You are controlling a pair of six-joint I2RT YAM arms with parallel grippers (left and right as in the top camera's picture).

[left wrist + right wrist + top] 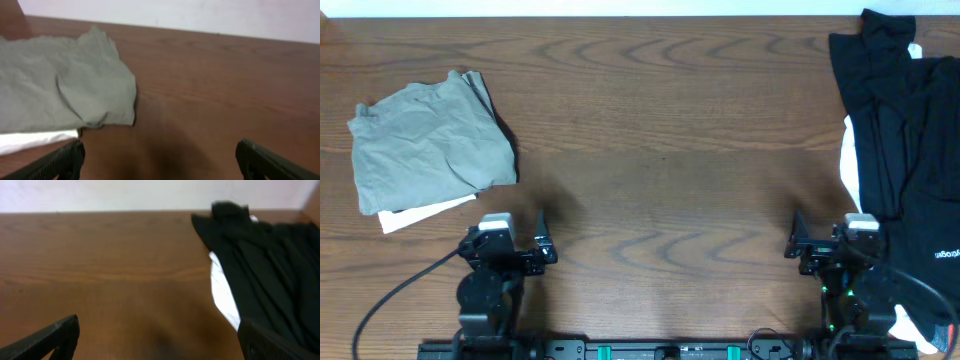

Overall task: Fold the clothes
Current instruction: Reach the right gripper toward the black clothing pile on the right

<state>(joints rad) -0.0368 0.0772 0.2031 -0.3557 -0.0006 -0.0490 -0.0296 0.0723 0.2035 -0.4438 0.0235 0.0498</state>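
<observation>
A heap of black clothes (905, 140) lies at the table's right edge, with small white lettering low on it and a white piece (849, 165) showing under its left side. It also shows in the right wrist view (265, 265). A folded olive-grey garment (430, 140) lies at the far left on a folded white piece (415, 214); both show in the left wrist view (60, 85). My left gripper (540, 238) is open and empty near the front edge. My right gripper (798, 236) is open and empty, just left of the black heap.
The wooden table (660, 150) stretches between the two piles. A white wall runs along the far edge. The arm bases and a black cable (390, 300) sit at the front edge.
</observation>
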